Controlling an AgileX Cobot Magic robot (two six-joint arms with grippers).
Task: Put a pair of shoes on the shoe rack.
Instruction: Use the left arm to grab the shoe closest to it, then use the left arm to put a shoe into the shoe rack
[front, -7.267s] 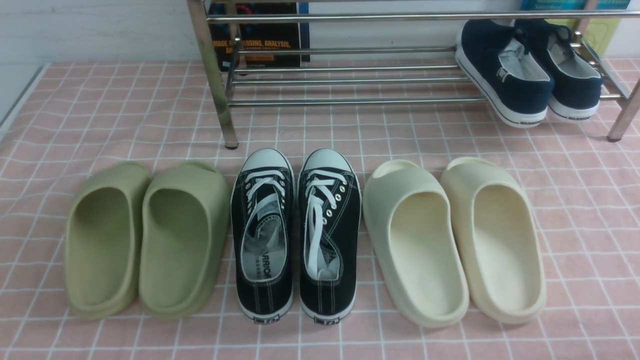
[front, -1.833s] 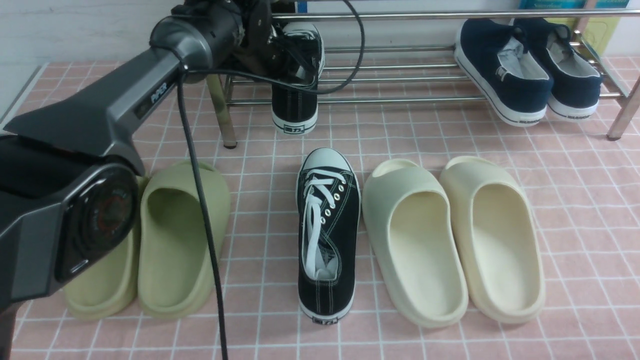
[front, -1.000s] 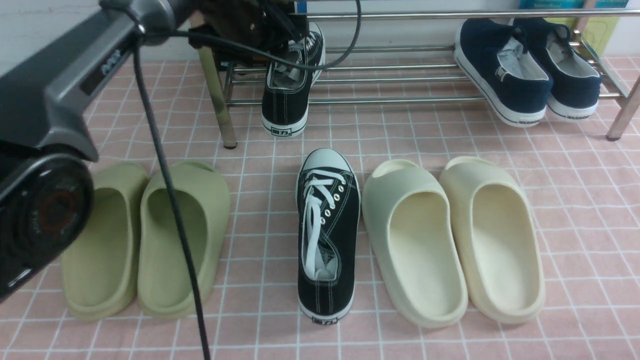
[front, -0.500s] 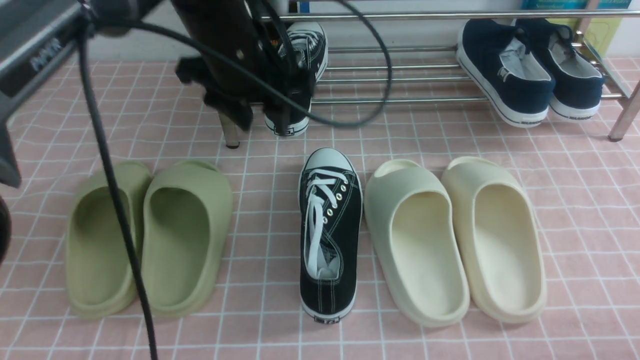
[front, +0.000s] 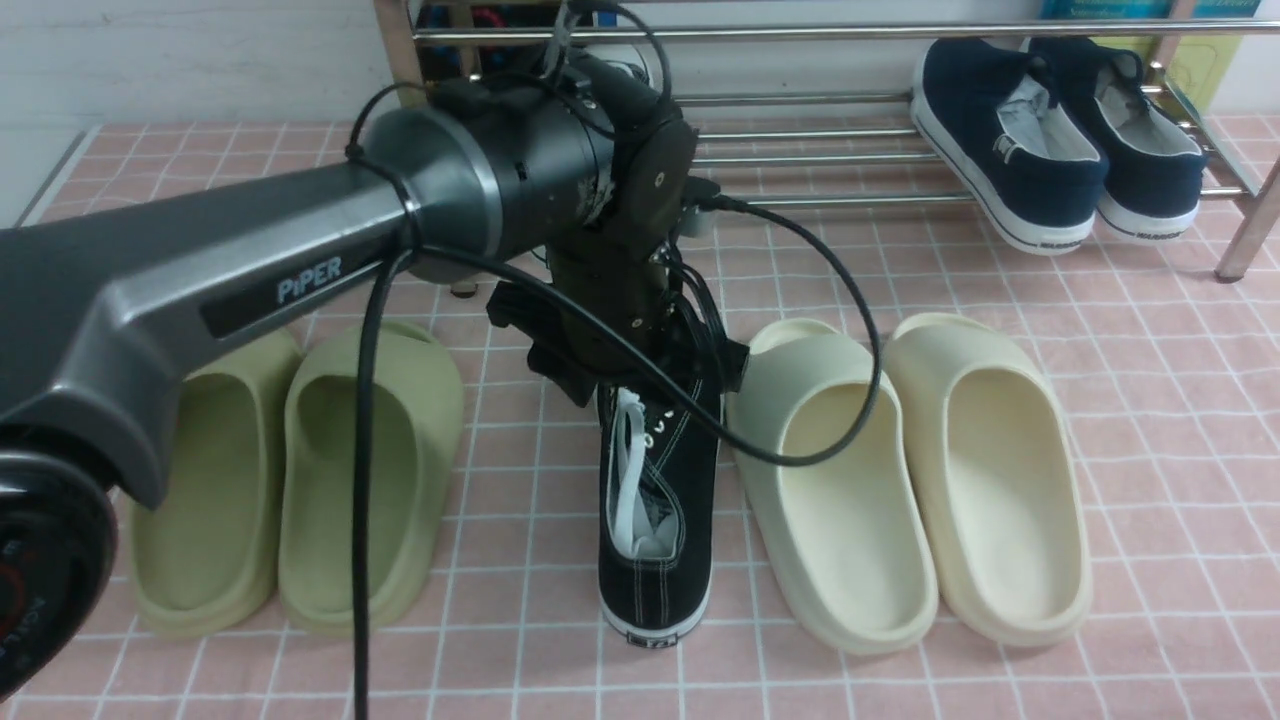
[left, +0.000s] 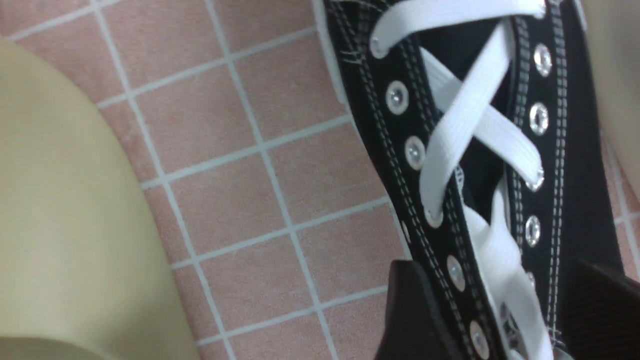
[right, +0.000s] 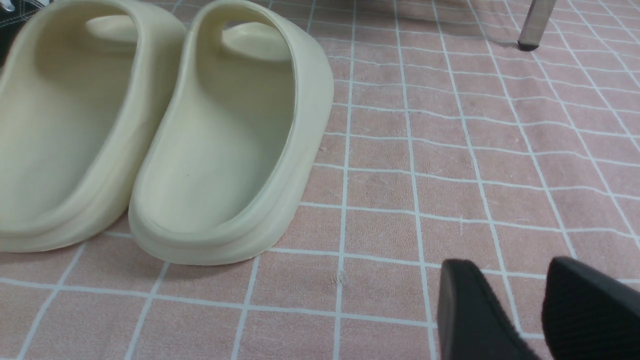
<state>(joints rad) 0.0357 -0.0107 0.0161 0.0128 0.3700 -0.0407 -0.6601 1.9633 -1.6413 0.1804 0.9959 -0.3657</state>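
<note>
Leftmost, the green slides (front: 300, 480) lie on the pink cloth (front: 1150, 400) at lower left, partly under the left arm (front: 250, 270), which reaches from the left edge to mid-frame. The left fingers (left: 415, 310) stand wide apart, one on each side of the laced part of the sneaker (front: 655, 540), clamped on nothing; I cannot tell whether they touch the canvas. The sneaker lies in the centre, toe toward the rack (front: 850, 200) along the top, just beside the cream slides (front: 900, 480). Its mate is out of sight behind the arm. Navy shoes (front: 1050, 140) fill the rack's upper-right end. The right fingers (right: 470, 310) hang slightly apart over bare cloth, holding nothing. The likely trouble is that soft canvas may fold as the left fingers close, so they catch only lace and the heel droops against a rod. The finger nearest the cream slides could shove them, and the cable (front: 850, 400) looped over one might drag it.
</note>
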